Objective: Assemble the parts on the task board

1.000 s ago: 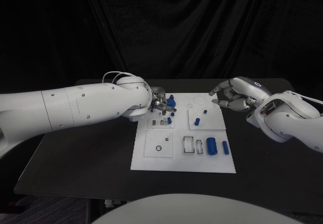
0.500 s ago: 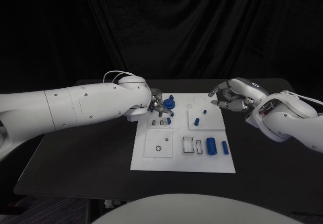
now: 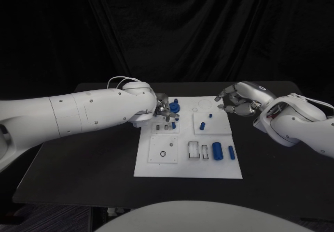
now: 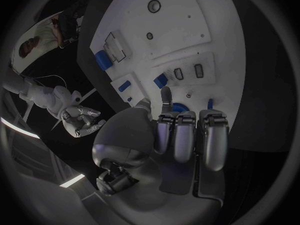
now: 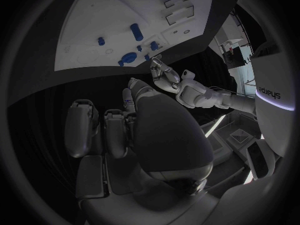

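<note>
Black table [image 3: 83,164] against dark drapes; white task board [image 3: 167,166] at centre, carrying blue parts [image 3: 217,150] in its near row and far squares. Left hand [image 3: 163,108] largely hidden behind its arm at the board's far-left corner, beside a blue part [image 3: 174,105]; grasp cannot be determined. Right hand [image 3: 239,102] curled, holding nothing, at the far-right edge.

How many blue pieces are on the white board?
8 blue pieces: three by the left robot hand, one below it, two mid-board, two near right. More may be hidden.
</note>
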